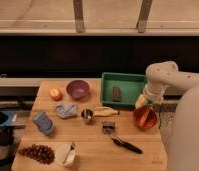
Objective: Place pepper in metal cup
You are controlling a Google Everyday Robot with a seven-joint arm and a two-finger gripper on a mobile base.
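Surface: one light wooden table [93,137], filling the lower centre of the frame. Behind it runs a dark wall band. Above that is a pale ledge with two grey uprights at the top of the frame.

Gripper [142,103]: at the right of the frame, on a white arm, hanging just over the upper left rim of the red-orange bowl [144,120]. Its fingers stand apart; nothing is seen held between them.

Pepper [149,114]: only a slim pale-red streak shows inside the red-orange bowl, and it is hard to separate from the bowl's own colour. Its long axis appears to run from upper right to lower left. Which end is the tip cannot be told.

Metal cup [86,116]: upright at table centre, well apart from the bowl and to its left. A yellow banana-like item [106,111] lies just beside it.

Count, one of each:
- purple bowl [77,89]
- green tray [124,80], with one dark bar [116,93] in it
- round orange fruit [55,94]
- grey-blue cloth [66,110]
- blue sponge [43,122]
- bunch of grapes [35,152]
- white cup [65,154]
- black-handled brush [124,144]
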